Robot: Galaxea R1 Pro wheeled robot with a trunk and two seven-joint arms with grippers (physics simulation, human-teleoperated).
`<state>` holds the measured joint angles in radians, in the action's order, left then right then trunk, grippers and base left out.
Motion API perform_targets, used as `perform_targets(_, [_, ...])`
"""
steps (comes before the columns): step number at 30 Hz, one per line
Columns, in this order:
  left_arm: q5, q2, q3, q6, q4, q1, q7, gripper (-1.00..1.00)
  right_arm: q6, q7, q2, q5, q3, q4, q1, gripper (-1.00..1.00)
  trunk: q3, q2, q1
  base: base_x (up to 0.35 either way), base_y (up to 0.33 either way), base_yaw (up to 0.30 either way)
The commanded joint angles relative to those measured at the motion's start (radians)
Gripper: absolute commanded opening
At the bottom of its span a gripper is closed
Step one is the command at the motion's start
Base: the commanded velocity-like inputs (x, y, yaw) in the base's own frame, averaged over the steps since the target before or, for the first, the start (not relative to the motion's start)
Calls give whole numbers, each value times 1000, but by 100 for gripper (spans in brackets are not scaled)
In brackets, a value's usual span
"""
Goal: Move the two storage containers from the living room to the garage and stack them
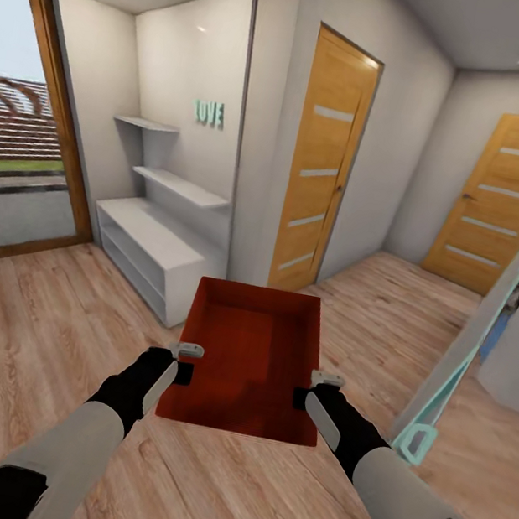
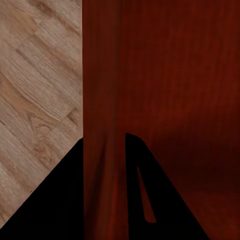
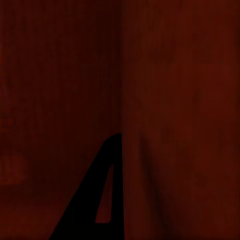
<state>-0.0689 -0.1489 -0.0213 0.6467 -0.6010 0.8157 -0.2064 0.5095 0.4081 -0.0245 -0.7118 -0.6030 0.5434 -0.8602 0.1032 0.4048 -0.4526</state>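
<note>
a: what's it carrying?

b: one red-orange container (image 1: 250,360), open-topped, thin straight walls, plain, darker inside. it's held up over the wood floor (image 1: 41,340), level, in front of the robot between both arms.

a: and the arms?

b: both stretched forward, one on each side wall. the left gripper (image 1: 182,363) has its fingers clamped over the left wall, one finger (image 2: 145,200) inside and one outside. the right gripper (image 1: 314,391) pinches the right wall likewise.

a: where is this?

b: a white-walled hall. two wooden doors (image 1: 324,160), a white shelf unit (image 1: 155,245) in a niche with teal letters (image 1: 209,112), a glass door (image 1: 19,124) on the left.
</note>
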Motion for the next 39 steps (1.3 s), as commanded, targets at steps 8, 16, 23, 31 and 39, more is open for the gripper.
perform_targets(8, [-2, 1, 0, 7, 0, 0, -11, -100, -25, 14, -57, 41, 38, 3, -2, -100, 2, 2, -1, 321, 0, 0])
perform_targets(16, [-2, 1, 0, 7, 0, 0, -11, -100, -25, 16, -57, 42, 38, 3, -2, -100, 2, 2, -1, 321, 0, 0])
perform_targets(23, [-2, 1, 0, 7, 0, 0, -10, -100, -25, 17, -57, 43, 38, 3, -2, -100, 2, 2, -1, 321, 0, 0])
perform_targets(31, [-2, 0, 0, 7, 0, 0, -10, -100, -26, 18, -57, 43, 38, 3, -2, -100, 2, 2, -1, 321, 0, -115])
perform_targets(39, [-2, 0, 0, 7, 0, 0, -10, -100, -26, 18, -57, 43, 38, 3, -2, -100, 2, 2, -1, 321, 0, -235])
